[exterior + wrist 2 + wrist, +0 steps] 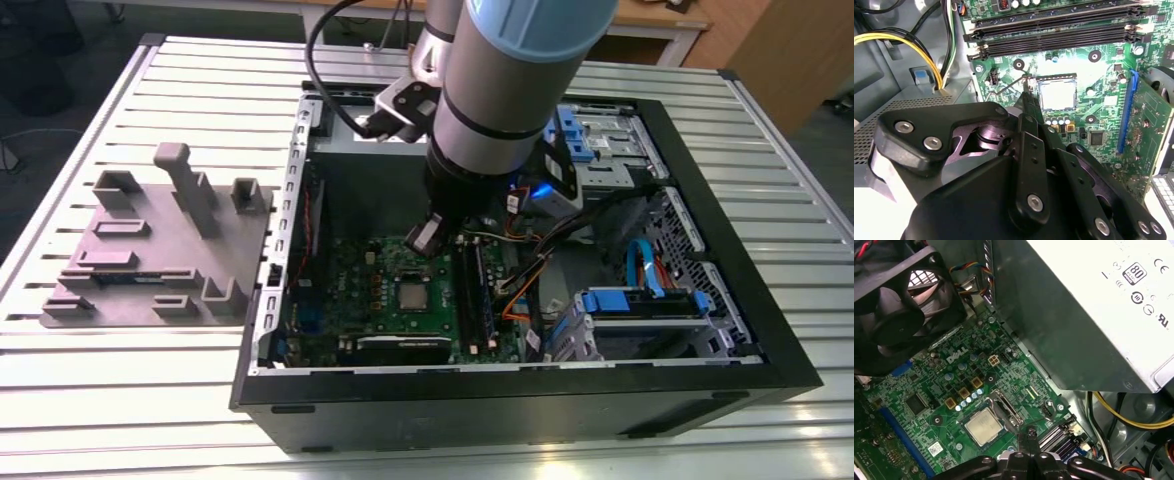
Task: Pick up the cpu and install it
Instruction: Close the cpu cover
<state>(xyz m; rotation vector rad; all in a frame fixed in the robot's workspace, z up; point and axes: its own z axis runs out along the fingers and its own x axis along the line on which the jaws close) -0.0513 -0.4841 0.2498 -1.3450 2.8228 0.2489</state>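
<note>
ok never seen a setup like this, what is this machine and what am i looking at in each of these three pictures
This is a robot arm working inside an open desktop computer case that lies on a slatted metal table. At its end is a pincer, the part that grasps.

The exterior view comes from a camera off the arm, looking down on everything. The two wrist views come from cameras riding on the arm, so they look close-up along the pincer at the green motherboard.

The small shiny square is the cpu, also seen in the second wrist view and the exterior view. It already sits in its socket on the motherboard. The pincer's tip is beside it, at the thin metal socket lever, and holds no chip.

Beside the case on the table lies a grey tray with shaped holders. The big grey box is the power supply.
</note>
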